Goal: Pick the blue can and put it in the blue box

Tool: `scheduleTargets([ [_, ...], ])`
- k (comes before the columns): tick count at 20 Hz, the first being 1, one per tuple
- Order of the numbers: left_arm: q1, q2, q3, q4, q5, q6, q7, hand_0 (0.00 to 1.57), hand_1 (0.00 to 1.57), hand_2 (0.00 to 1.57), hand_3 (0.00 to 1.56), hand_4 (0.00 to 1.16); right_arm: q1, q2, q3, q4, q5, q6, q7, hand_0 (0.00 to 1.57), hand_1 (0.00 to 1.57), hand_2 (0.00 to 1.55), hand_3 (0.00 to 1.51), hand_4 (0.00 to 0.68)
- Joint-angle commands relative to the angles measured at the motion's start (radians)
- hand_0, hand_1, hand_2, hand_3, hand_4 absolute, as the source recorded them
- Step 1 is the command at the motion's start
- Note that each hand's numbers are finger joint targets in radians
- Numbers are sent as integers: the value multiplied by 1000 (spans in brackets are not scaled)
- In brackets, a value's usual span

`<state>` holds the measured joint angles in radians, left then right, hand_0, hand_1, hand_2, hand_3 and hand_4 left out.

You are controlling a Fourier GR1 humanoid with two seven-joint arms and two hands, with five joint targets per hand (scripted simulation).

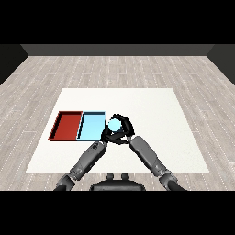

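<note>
The light blue can is upright in my right hand, whose fingers and thumb curl round it. The can stands at the right rim of the light blue tray, just right of that rim from this angle; I cannot tell whether it rests on the table or is lifted. My left hand is just below and left of the can, close to the right hand, with relaxed fingers that hold nothing. It covers the blue tray's near right corner.
A red tray lies right against the blue tray's left side. The white table extends well to the right and behind the trays. Both forearms come in from the lower corners and meet near the can.
</note>
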<state>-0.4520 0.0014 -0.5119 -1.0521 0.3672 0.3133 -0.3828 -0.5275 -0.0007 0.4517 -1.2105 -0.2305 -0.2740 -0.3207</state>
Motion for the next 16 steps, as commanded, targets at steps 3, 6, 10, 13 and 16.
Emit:
scheduleTargets([
  [3, 8, -1, -46, 34, 2, 36, -84, 0, 0, 0, 0, 101, -17, 1, 82, -23, 7, -69, 34, 1363, 1363, 1442, 1397, 615],
  [6, 23, 41, -49, -17, -156, 126, 15, 270, 270, 517, 0, 571, -52, 1, 97, 0, -28, -58, 20, 1278, 1278, 1416, 1396, 613],
  [10, -62, 3, 17, 73, -200, 109, 25, 322, 322, 480, 327, 181, -32, 0, 119, -64, -9, -48, 88, 1460, 1460, 1467, 1398, 593],
  [13, -101, 46, -90, 73, -315, 209, 121, 453, 453, 604, 0, 189, -86, 0, 127, 11, -62, -69, 7, 1456, 1456, 1466, 1397, 596],
  [16, -75, 2, -12, 47, -156, 134, 36, 0, 0, 0, 0, 428, -47, 0, 112, -10, -31, -44, 8, 1454, 1454, 1460, 1393, 590],
])
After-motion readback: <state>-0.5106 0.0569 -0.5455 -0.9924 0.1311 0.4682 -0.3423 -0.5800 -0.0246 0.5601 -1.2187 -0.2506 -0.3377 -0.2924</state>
